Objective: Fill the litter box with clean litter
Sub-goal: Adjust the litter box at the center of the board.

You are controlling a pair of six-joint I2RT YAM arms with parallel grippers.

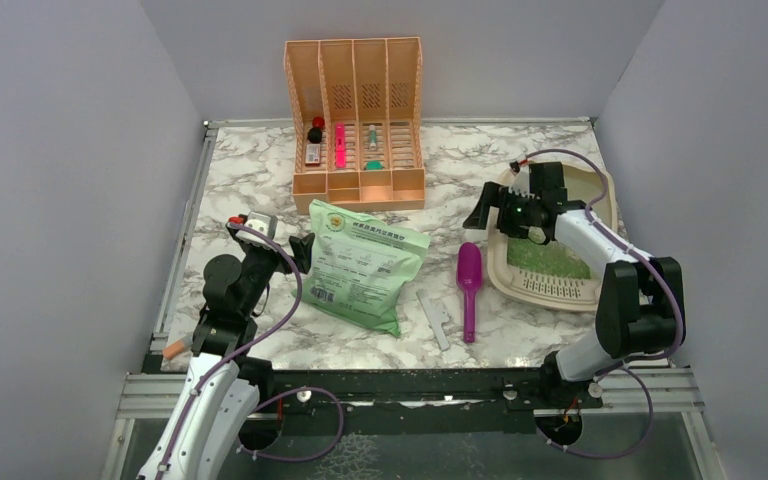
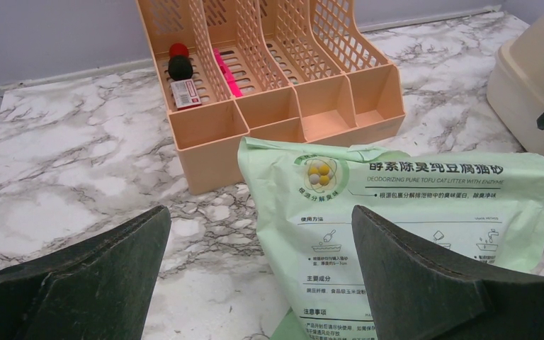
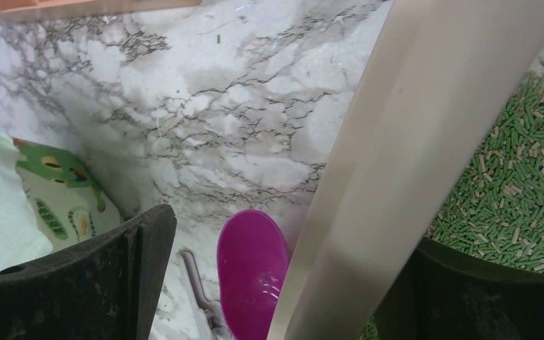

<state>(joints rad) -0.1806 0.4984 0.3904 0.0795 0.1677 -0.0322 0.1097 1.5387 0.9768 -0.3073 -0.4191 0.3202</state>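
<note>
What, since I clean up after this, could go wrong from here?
1. The open right hand straddles the rim of the litter box; closing and lifting could tip it and spill the litter.
2. The open left hand faces the limp bag; a poor grip might let it sag and spill.

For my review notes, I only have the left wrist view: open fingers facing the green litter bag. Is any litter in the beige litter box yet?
Observer: Yes. Green litter covers part of the litter box floor, near its grille end.
Operator: Where is the right gripper?
Observer: The right gripper is open and straddles the box's rim nearer the bag, one finger outside, one over the litter.
Operator: Any scoop around?
Observer: A magenta scoop lies on the marble table, between the litter bag and the box, with no gripper on it.
</note>
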